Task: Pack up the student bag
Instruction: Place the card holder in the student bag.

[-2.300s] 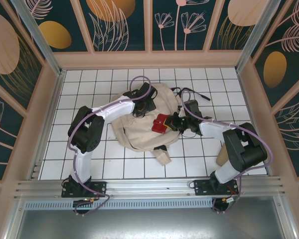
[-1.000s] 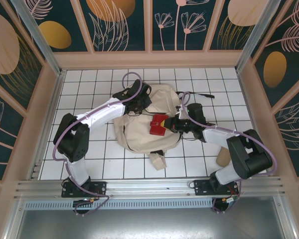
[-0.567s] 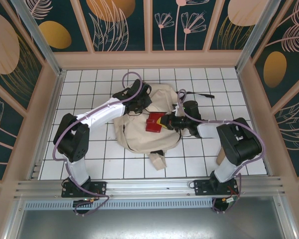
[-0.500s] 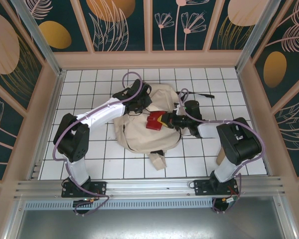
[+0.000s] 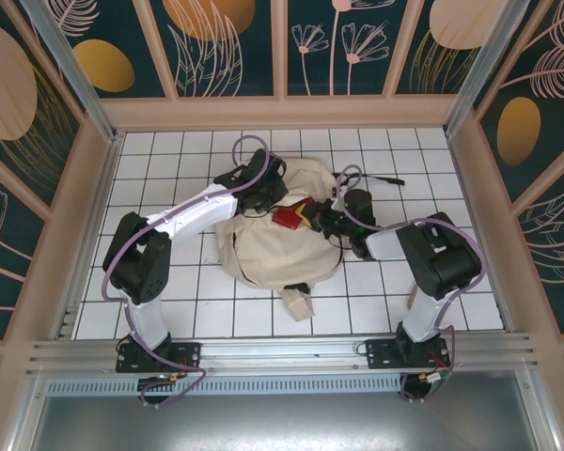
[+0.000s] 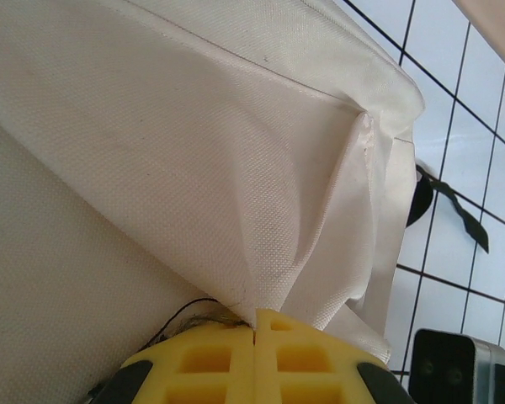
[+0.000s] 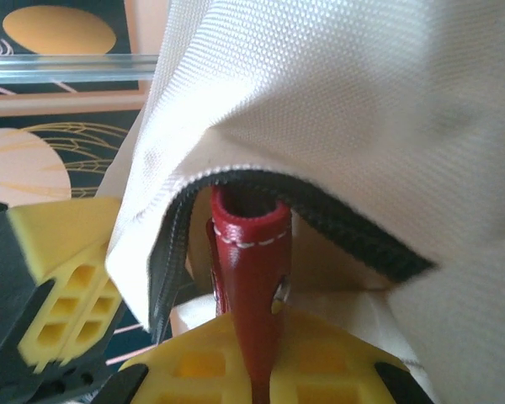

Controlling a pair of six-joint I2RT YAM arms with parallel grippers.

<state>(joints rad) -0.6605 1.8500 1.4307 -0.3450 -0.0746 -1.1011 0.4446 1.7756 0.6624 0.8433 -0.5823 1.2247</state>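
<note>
nudged the red wallet [image 5: 285,217], clamped in the right jaws, toward 11 o'clock and under the zipper [image 7: 345,231] of the bag [image 5: 282,258], left jaws pinching its cloth: nearly in.

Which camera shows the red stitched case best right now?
Right wrist: the red leather case with white stitching sits close up, clamped in the right gripper at the cream canvas bag's dark zipper mouth. Top external shows it small, on the bag. Left wrist faces bag cloth.

white gridded table [image 5: 216,315] — student bag [image 5: 273,254] mid-table, black strap [image 5: 381,178] just beside
</note>
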